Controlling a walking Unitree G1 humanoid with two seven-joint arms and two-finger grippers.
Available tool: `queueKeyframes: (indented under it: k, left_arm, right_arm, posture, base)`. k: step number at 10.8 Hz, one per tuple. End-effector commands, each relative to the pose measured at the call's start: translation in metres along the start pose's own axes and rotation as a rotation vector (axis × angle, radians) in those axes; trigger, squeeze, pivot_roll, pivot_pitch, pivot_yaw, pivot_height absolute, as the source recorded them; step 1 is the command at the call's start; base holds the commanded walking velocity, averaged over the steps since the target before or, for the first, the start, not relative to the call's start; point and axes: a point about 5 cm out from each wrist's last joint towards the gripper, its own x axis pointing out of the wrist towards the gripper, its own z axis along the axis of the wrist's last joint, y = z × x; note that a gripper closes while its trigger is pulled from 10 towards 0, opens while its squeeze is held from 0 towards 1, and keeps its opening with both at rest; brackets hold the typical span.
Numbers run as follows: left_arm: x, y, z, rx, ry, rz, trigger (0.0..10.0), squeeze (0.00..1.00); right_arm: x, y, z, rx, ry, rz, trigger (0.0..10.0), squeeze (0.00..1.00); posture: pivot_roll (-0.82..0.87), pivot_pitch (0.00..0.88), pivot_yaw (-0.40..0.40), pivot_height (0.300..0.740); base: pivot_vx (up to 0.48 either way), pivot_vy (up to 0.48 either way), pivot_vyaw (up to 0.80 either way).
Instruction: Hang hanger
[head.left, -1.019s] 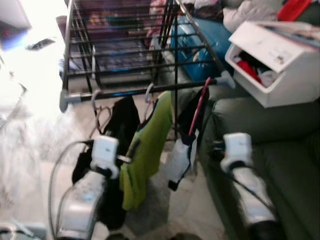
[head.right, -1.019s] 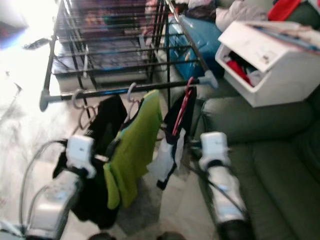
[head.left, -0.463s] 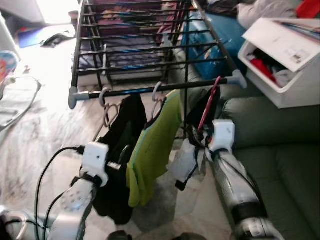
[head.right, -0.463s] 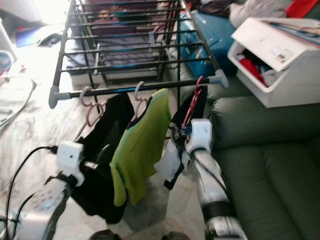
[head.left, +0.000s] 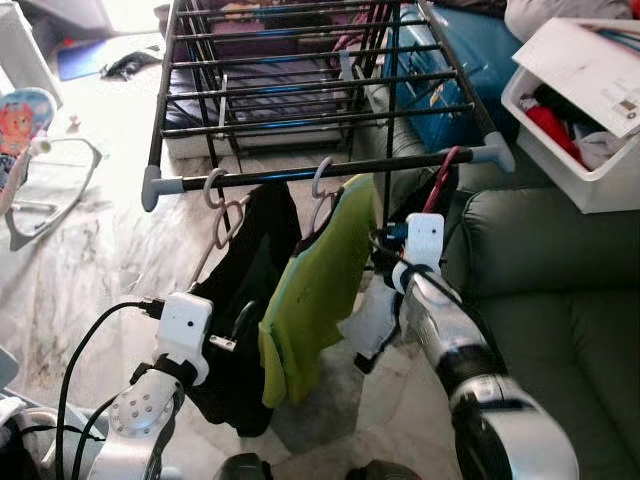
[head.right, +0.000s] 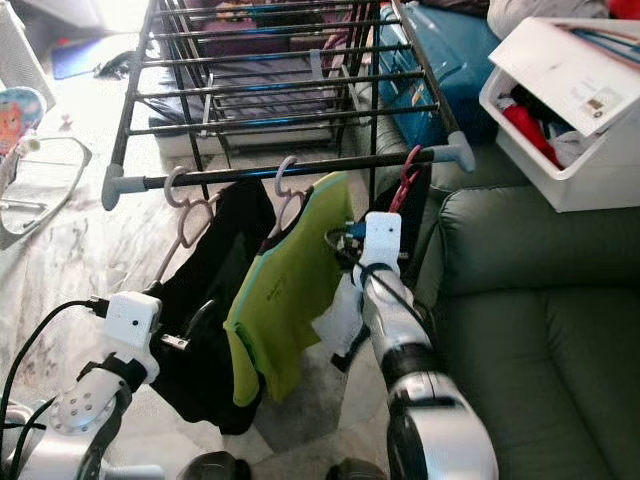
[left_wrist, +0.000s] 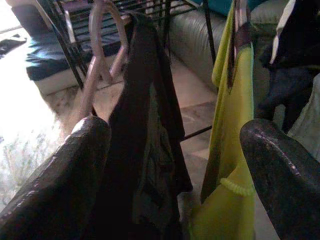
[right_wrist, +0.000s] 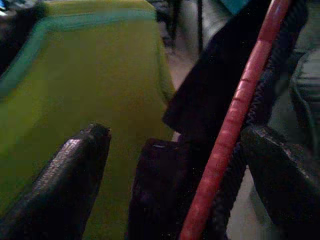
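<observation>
Marble floor (head.left: 80, 260) lay under a black drying rack (head.left: 300, 90), green sofa (head.left: 560, 300) to the robot's right. Red hanger (head.left: 436, 180) w/ dark garment hung hooked on the rack's front rail (head.left: 320, 172), near its right end, beside a lime shirt (head.left: 315, 285) & black top (head.left: 250, 290). Right pincer (right_wrist: 175, 165) was released, fingers spread, red hanger running between them. Left pincer (left_wrist: 175, 165) was also spread, holding nothing, facing black top & lime shirt
</observation>
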Motion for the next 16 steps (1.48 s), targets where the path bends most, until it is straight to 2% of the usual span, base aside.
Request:
queueKeyframes:
  k: [1,2,4,7,10,11,14,15,16]
  left_arm:
    - [0.000,-0.002,0.003,0.018,0.001,-0.016,10.0,0.00]
    - [0.001,-0.003,0.003,0.018,0.006,-0.025,10.0,0.00]
    - [0.004,-0.004,0.004,0.018,0.009,-0.031,10.0,0.00]
    - [0.008,-0.009,0.003,0.007,0.012,-0.045,10.0,0.00]
    - [0.015,-0.010,0.005,-0.001,0.005,-0.046,10.0,0.00]
    - [0.016,-0.009,0.005,0.000,0.006,-0.044,10.0,0.00]
    - [0.017,-0.011,0.003,-0.002,0.008,-0.041,10.0,0.00]
    - [0.017,-0.011,0.002,-0.003,0.011,-0.037,10.0,0.00]
    - [0.018,-0.011,0.002,-0.003,0.013,-0.035,10.0,0.00]
  right_arm:
    - [0.002,0.005,0.005,-0.001,0.001,-0.015,10.0,0.00]
    - [0.005,0.005,0.005,-0.005,0.021,-0.051,10.0,0.00]
    - [0.005,-0.012,0.002,-0.035,0.036,-0.133,10.0,0.00]
    - [0.003,-0.058,0.007,-0.096,0.009,-0.291,10.0,0.00]
    - [0.003,-0.079,0.018,-0.130,-0.021,-0.337,10.0,0.00]
    - [0.006,-0.072,0.021,-0.105,-0.034,-0.281,10.0,0.00]
    - [0.009,-0.054,0.009,-0.081,0.058,-0.096,10.0,0.00]
    - [0.009,-0.053,0.004,-0.082,0.093,-0.050,0.0,0.00]
    - [0.009,-0.056,0.005,-0.117,0.100,-0.028,0.0,0.00]
  posture:
    - [0.07,0.085,0.017,0.740]
    - [0.08,0.083,0.016,0.740]
    - [0.08,0.076,0.012,0.740]
    - [0.06,0.064,0.011,0.740]
    - [0.05,0.051,0.010,0.740]
    - [0.05,0.048,0.009,0.740]
    - [0.05,0.043,-0.001,0.740]
    - [0.05,0.042,-0.003,0.740]
    - [0.05,0.041,-0.006,0.740]
  base:
    - [0.000,0.000,0.00]
    - [0.000,0.000,0.00]
    - [0.000,0.000,0.00]
    - [0.000,0.000,0.00]
    - [0.000,0.000,0.00]
    - [0.000,0.000,0.00]
    - [0.000,0.000,0.00]
    - [0.000,0.000,0.00]
    - [0.000,0.000,0.00]
